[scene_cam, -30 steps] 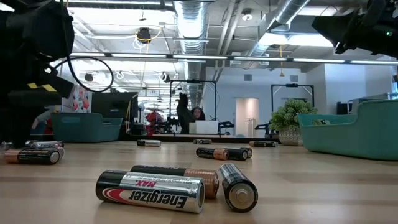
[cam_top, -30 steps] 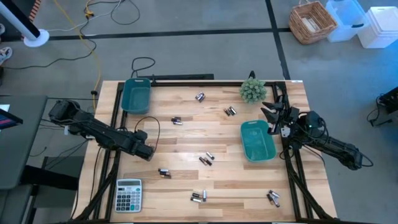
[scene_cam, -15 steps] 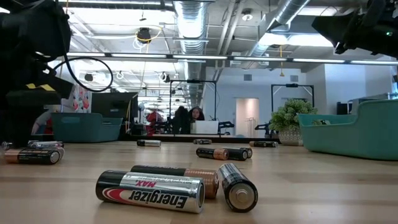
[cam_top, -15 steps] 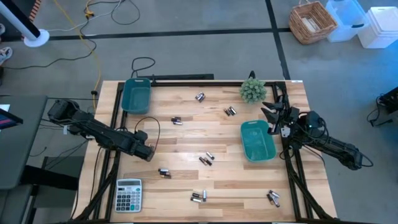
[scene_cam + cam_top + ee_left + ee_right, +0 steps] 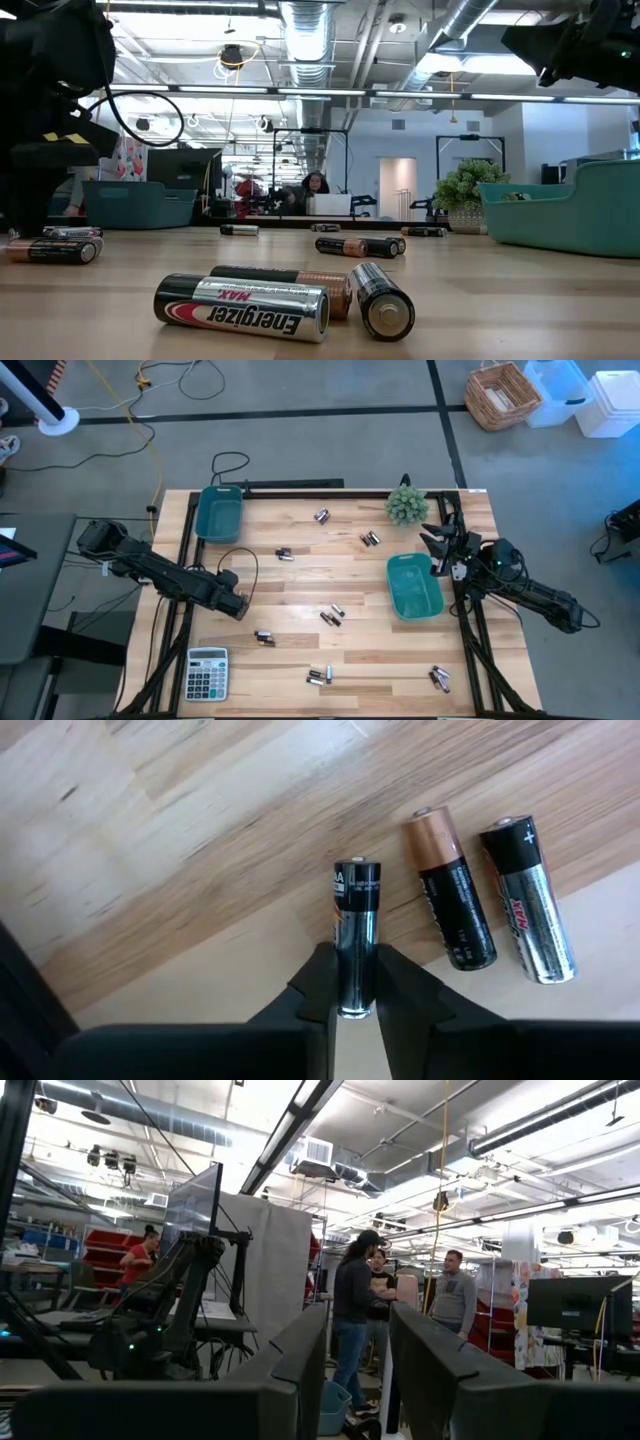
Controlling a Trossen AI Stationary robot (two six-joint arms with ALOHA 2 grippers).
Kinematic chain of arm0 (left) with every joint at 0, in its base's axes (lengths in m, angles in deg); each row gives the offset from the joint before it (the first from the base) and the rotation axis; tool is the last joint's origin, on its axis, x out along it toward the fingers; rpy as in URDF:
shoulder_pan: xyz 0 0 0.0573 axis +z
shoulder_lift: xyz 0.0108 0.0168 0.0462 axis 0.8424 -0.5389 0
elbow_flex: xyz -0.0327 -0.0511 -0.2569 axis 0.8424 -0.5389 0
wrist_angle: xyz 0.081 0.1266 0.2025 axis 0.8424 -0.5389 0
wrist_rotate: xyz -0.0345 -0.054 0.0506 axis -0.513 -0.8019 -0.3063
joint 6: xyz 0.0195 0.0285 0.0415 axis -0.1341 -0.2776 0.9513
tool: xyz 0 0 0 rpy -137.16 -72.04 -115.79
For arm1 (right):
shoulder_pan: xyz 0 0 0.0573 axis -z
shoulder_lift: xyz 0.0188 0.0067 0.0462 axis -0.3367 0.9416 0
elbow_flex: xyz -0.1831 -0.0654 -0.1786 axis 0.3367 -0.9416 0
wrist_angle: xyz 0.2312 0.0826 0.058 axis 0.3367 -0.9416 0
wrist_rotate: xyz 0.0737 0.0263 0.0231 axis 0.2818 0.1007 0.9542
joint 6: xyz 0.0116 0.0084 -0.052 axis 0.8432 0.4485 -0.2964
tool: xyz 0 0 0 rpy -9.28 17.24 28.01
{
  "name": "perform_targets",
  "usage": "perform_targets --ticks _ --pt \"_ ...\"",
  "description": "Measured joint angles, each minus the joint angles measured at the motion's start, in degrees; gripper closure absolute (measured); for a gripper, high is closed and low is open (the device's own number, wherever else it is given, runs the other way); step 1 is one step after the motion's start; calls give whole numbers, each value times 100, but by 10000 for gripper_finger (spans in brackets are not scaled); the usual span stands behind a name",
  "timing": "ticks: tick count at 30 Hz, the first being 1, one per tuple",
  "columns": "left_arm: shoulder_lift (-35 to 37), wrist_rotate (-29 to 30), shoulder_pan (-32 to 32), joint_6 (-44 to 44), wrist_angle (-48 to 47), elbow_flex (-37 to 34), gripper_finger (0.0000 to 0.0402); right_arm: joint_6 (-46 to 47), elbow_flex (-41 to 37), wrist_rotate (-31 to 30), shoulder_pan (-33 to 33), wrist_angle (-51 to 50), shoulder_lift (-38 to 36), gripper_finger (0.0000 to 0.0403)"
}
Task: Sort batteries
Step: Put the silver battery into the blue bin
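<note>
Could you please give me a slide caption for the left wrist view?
Left pincer closing on a silver-and-black battery on the wooden table, two more batteries alongside.

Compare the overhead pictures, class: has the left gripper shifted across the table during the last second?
No. In the high view the left gripper sits at the same spot relative to the calculator and the nearest batteries.

Batteries (image 5: 331,616) scattered on table (image 5: 300,580) between two bins (image 5: 218,513).

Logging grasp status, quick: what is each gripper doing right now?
Left gripper: closed on a dark battery on the table.
Right gripper: open, holding nothing, raised by the teal bin.
</note>
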Motion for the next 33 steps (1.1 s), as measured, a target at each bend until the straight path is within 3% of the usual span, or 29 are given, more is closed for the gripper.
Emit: perform_targets --ticks 19,33 --pt "47 196 4 258 -352 212 360 1 0 2 0 1 1 275" --pt "1222 989 4 263 -372 228 360 1 0 2 0 -1 2 275"
